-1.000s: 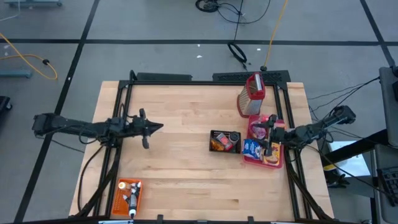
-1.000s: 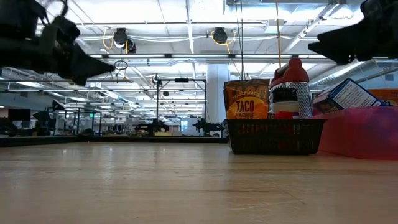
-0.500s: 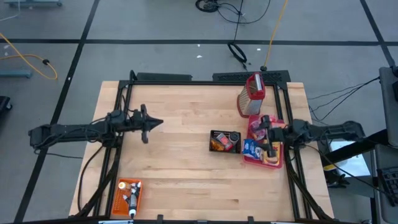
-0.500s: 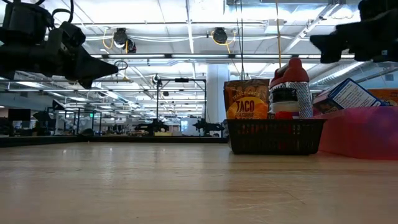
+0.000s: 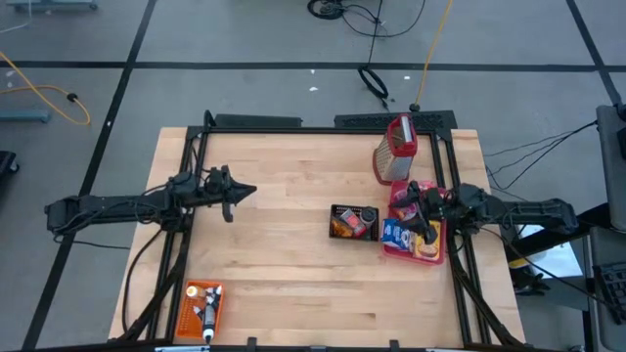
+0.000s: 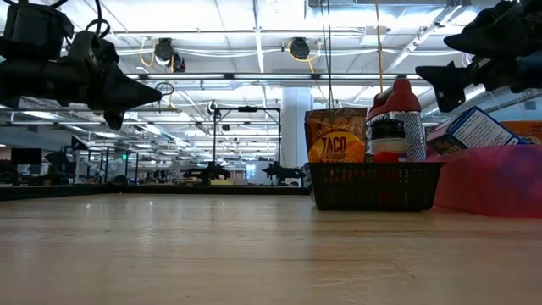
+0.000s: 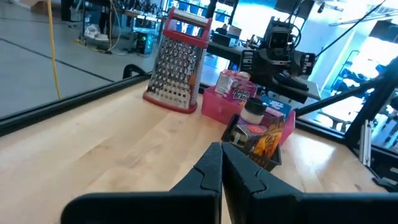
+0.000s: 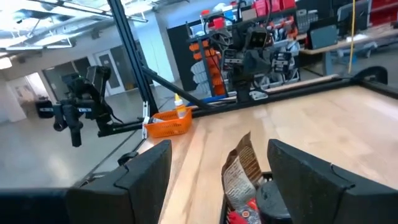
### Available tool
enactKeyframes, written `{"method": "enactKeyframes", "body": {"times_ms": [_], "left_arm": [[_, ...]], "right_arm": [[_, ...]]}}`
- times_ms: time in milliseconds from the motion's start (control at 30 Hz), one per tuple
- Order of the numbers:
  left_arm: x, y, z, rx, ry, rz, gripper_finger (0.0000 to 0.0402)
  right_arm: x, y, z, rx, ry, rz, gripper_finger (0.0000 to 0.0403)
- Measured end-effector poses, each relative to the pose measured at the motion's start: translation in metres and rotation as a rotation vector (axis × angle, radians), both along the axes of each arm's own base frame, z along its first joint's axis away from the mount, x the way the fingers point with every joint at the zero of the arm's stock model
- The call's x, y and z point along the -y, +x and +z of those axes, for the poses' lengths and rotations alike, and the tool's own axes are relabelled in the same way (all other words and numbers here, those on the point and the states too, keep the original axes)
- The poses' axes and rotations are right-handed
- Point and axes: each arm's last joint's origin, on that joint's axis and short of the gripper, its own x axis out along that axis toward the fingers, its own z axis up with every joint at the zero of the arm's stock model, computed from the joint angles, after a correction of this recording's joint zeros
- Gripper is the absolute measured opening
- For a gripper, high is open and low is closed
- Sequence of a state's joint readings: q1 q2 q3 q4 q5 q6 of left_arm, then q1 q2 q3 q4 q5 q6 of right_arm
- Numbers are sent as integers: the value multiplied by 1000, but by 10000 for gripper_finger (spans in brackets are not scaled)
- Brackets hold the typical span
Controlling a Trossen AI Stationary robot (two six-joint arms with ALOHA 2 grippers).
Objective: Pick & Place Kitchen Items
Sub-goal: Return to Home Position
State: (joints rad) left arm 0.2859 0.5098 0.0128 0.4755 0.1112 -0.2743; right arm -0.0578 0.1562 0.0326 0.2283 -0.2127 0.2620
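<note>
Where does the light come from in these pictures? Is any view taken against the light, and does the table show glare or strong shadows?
Low view: the ceiling lamps face the camera, so the left gripper and right gripper appear as dark silhouettes. Left wrist view: bright light washes out the room behind. High view: even light, with no glare and only faint shadows on the wooden table.

Entry: one legible word is recorded, "TACO", printed in dark capitals on the orange-brown paper packet [image 6: 336, 135] that stands in the black wire-mesh basket [image 6: 377, 188] (the smaller line beneath it cannot be read). Print is also noted on the blue-and-white cardboard box [image 6: 478, 129], but it cannot be made out.
</note>
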Motion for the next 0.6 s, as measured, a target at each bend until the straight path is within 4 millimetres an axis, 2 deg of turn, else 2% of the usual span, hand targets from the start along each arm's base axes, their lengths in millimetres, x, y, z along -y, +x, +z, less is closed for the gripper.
{"method": "enactKeyframes", "body": {"times_ms": [300, 600], "left_arm": [[0, 0, 0, -1, 6, 0, 3], [0, 0, 0, -3, 7, 5, 3]], "right_arm": [[-1, -2, 0, 2, 21, 6, 258], [-6, -14, 17, 201, 15, 59, 258]]}}
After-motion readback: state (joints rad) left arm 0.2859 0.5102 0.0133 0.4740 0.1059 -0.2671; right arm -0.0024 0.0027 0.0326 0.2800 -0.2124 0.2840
